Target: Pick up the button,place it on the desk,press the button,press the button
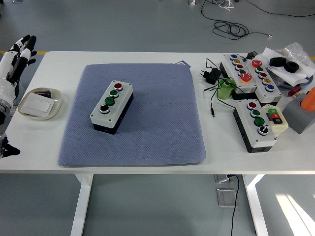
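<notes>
The button box (pixel 112 106) has a grey lid, a black base and a row of one red, two green and one black-and-white control. It lies at a slant on the blue mat (pixel 147 132) in the middle of the table, and nothing touches it. My left hand (pixel 22 49) is at the far left edge of the picture, off the table's left end. Its white and black fingers (pixel 25 43) are extended and hold nothing, well away from the box. My right hand is out of view.
A white dish (pixel 54 109) holding a card sits left of the mat. At the right are more button boxes (pixel 256 123) (pixel 246 71), a yellow switch box (pixel 274 117), a black adapter (pixel 212 74) with cables, a green cup (pixel 226 88) and a grey block (pixel 300 117).
</notes>
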Action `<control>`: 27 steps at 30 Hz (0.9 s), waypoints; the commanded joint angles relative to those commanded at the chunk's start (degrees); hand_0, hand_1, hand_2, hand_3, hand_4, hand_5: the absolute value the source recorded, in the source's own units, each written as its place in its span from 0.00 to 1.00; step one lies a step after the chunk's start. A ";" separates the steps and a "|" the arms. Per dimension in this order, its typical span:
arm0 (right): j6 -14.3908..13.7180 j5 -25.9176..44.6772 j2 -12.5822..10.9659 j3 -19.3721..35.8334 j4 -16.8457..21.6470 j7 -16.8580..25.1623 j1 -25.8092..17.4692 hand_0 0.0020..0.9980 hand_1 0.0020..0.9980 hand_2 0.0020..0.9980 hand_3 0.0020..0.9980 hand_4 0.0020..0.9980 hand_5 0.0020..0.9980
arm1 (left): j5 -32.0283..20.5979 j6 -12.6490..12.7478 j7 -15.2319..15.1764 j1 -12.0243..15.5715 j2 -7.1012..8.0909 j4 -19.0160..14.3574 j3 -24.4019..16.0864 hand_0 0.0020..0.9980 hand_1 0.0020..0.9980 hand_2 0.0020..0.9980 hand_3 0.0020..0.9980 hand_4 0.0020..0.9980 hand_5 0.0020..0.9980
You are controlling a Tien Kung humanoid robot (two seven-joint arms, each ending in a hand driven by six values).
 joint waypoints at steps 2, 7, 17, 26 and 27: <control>0.01 0.21 0.08 -0.14 0.00 -0.03 -0.04 0.79 0.80 0.82 0.75 0.41 0.48 | 2.98 -0.19 1.82 -0.36 -0.14 -0.49 0.78 0.96 1.00 1.00 1.00 1.00 0.78; -0.06 -0.07 0.27 -0.04 0.00 -0.24 -0.12 0.79 0.80 0.82 0.75 0.41 0.48 | 13.73 -1.68 8.30 -1.07 -0.65 -2.41 2.42 0.97 1.00 1.00 1.00 1.00 0.72; -0.04 0.90 0.03 -0.58 0.00 0.12 -0.19 0.79 0.80 0.82 0.75 0.41 0.48 | 32.35 -9.99 20.66 -2.10 -1.58 -6.97 8.47 0.99 1.00 1.00 1.00 1.00 0.70; -0.18 0.53 -0.15 -0.30 0.00 0.21 -0.49 0.79 0.80 0.82 0.75 0.41 0.48 | 33.21 -11.57 24.81 -3.33 -5.17 -5.95 13.00 0.98 1.00 1.00 1.00 1.00 0.69; -0.23 0.39 -0.16 -0.20 0.00 0.18 -0.50 0.79 0.80 0.82 0.75 0.41 0.48 | 33.10 -11.78 24.81 -3.66 -5.71 -5.25 13.69 0.98 1.00 1.00 1.00 1.00 0.69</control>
